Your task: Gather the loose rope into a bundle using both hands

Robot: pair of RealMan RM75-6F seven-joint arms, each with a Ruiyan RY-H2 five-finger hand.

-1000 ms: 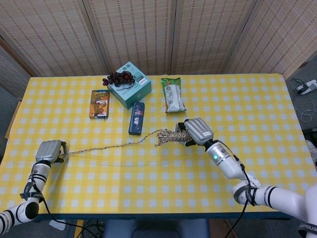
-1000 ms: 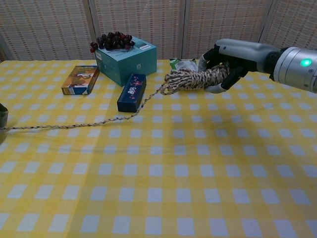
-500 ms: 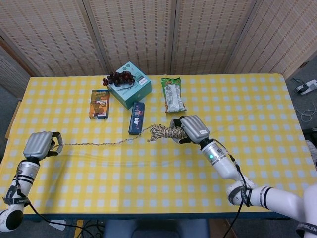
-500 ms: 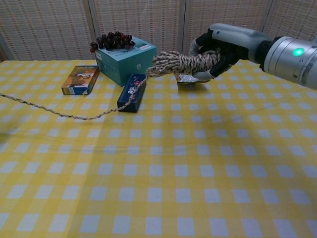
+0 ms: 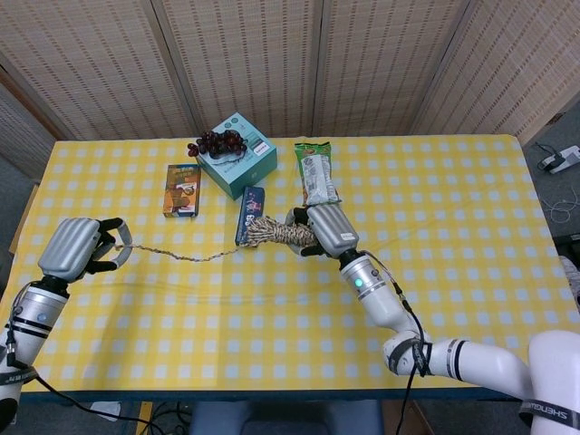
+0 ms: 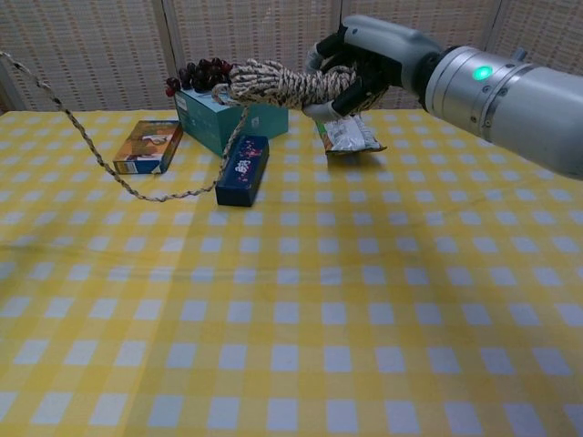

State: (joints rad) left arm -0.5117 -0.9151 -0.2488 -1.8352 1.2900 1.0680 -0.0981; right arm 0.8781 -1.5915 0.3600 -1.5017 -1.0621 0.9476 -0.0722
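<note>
- Yellow-and-white checked cloth covers the table [image 5: 471, 272], and every loose thing sits toward its far edge.
- The left hand [image 5: 74, 249] hangs above the table's left edge; its fingers [image 5: 112, 224] are curled around the free end of the rope [image 5: 195, 256], so the strand leaves the hand between them.
- From there the rope runs as a single slack strand rightward over the cloth, sagging low near the middle; in the chest view it rises off the top left corner of the picture.
- An orange box [image 5: 182, 189] lies flat near the far left part of the table.
- A teal box [image 5: 237, 156] stands behind it with a bunch of dark grapes [image 5: 216, 141] on its top.
- A dark blue box [image 5: 249, 214] lies just in front of the teal one, and the rope strand passes beside its near end.
- The rope bundle [image 6: 278, 82] is a thick coil held off the table, sticking out to the left of the fist.
- The right hand [image 5: 329, 229] grips that coil, fingers [image 6: 339, 68] wrapped closed around it.
- A green snack packet [image 5: 316, 173] lies behind the right hand, toward the far edge.
</note>
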